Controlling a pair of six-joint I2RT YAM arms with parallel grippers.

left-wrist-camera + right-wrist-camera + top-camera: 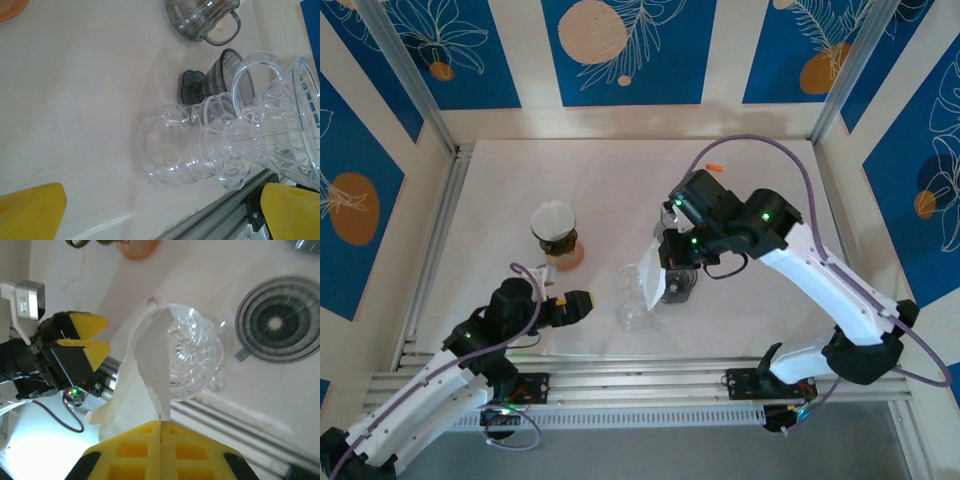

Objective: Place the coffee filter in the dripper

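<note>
Overhead; wrist close-ups; shared dripper (632, 297)

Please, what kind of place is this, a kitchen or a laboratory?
Probably a laboratory robot cell, not a kitchen: a white table walled by blue printed panels and aluminium posts, the left arm and right arm mounted at its near edge, and coffee props such as the clear dripper.

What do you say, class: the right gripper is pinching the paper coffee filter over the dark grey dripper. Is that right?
Not quite. The right gripper pinches the coffee filter over the clear dripper; the dark grey dripper stands beside it, as the right wrist view shows.
</note>
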